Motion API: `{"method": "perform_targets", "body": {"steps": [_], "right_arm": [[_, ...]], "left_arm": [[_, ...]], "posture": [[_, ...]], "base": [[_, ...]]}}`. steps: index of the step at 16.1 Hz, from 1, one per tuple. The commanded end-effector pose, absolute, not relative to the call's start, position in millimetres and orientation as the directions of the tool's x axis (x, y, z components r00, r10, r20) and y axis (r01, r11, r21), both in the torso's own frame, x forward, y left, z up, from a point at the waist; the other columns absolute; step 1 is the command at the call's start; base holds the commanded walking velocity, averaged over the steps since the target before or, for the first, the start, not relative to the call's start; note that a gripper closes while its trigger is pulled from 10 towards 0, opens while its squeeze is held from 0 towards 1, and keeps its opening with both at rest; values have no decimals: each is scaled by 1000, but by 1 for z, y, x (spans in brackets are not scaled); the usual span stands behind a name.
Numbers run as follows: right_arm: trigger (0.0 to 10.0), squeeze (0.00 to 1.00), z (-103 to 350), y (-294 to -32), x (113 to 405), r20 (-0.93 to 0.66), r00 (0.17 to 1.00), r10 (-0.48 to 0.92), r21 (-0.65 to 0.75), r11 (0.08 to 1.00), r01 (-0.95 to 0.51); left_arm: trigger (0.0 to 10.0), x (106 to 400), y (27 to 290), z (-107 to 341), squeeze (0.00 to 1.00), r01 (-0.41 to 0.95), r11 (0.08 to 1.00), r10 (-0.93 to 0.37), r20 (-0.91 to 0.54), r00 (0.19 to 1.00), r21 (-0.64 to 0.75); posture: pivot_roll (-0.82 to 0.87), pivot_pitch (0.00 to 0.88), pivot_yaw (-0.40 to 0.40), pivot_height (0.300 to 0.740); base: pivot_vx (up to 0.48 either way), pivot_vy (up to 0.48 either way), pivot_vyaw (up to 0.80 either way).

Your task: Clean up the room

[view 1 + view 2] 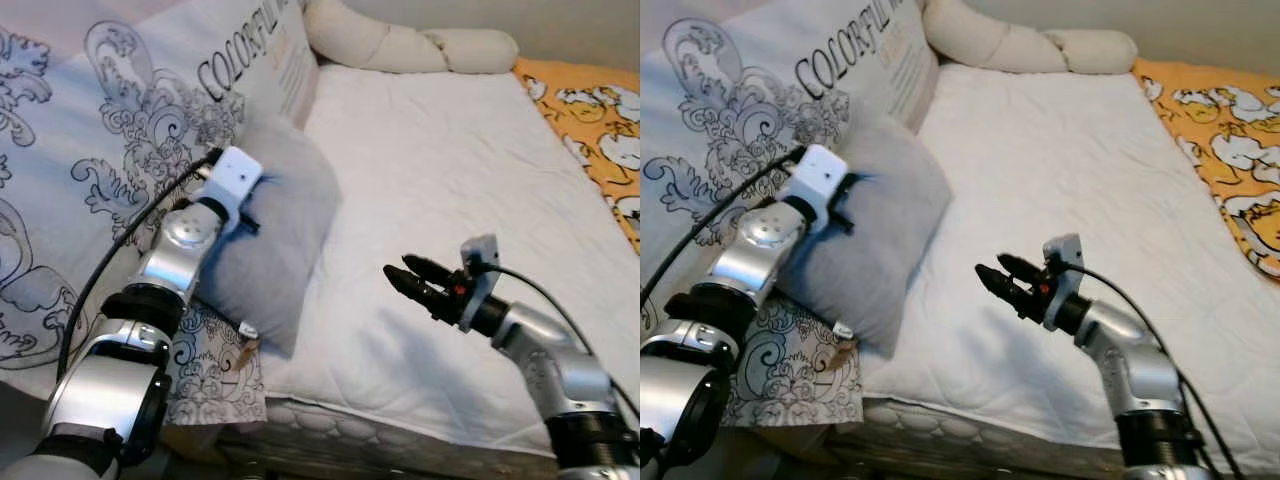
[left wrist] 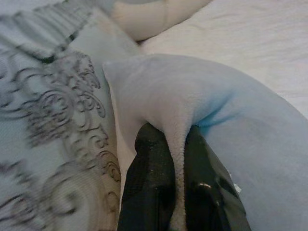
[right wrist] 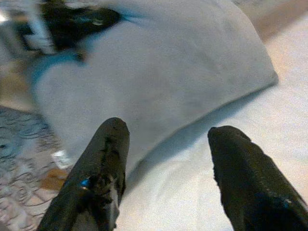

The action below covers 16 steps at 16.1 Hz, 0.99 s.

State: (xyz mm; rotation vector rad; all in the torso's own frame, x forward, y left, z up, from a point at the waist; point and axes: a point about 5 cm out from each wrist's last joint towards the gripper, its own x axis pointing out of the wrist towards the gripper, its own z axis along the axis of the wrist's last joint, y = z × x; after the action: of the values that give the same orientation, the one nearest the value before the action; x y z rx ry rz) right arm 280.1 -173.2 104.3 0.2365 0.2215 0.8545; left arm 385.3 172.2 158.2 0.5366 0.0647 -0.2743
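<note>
Plain grey pillow (image 1: 285, 235) leans tilted against the patterned cushion (image 1: 90, 150).

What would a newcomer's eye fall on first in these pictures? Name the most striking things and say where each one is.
First, the grey pillow at the bed's left edge, with the left gripper shut on a fold of it. Next, the right gripper, fingers open, held above the white mattress and pointing towards that pillow. Behind lie a large scroll-patterned cushion on the left and an orange printed blanket along the right edge.
</note>
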Motion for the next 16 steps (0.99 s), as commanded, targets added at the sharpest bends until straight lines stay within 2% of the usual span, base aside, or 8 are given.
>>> {"method": "perform_targets", "body": {"steps": [1, 4, 5, 6, 7, 8, 14, 16], "right_arm": [[10000, 1000, 111, -171, 276, -71, 593, 802, 282, 586, -760], [10000, 1000, 121, -170, 273, -42, 535, 844, 236, 529, -815], [10000, 1000, 121, -169, 270, -60, 518, 853, 228, 517, -825], [10000, 1000, 120, -168, 269, -71, 513, 856, 227, 514, -827], [10000, 1000, 119, -167, 268, -78, 505, 860, 227, 508, -831], [10000, 1000, 119, -166, 267, -80, 498, 864, 225, 502, -835], [10000, 1000, 119, -167, 270, -82, 533, 842, 193, 538, -820], [10000, 1000, 118, -166, 283, -53, 661, 749, 167, 659, -733]], "left_arm": [[10000, 389, 177, 170, 0, 217, 837, -208, -73, 975, 503], [10000, 385, 176, 156, 0, 253, 817, -233, -105, 967, 519], [10000, 383, 173, 146, 0, 328, 812, -281, -169, 945, 483], [10000, 382, 174, 143, 0, 334, 767, -283, -179, 942, 548], [10000, 382, 175, 145, 271, 337, 780, -295, -165, 941, 527], [10000, 382, 176, 150, 1000, 358, 793, -332, -143, 932, 492], [10000, 366, 183, 174, 1000, 399, 877, -420, 23, 907, 268], [10000, 349, 174, 171, 1000, 359, 920, -375, 81, 924, 159]], "posture": [[-40, 0, 24, 740], [-42, 0, 20, 740], [-42, 0, 20, 740], [-56, 0, 29, 740], [-56, 0, 29, 740], [-56, 0, 29, 740], [-55, 0, 27, 740], [-24, 0, -8, 740]], "base": [[0, 0, 0], [0, 0, 0], [0, 0, 0], [0, 0, 0], [0, 0, 0], [0, 0, 0], [0, 0, 0], [0, 0, 0]]}}
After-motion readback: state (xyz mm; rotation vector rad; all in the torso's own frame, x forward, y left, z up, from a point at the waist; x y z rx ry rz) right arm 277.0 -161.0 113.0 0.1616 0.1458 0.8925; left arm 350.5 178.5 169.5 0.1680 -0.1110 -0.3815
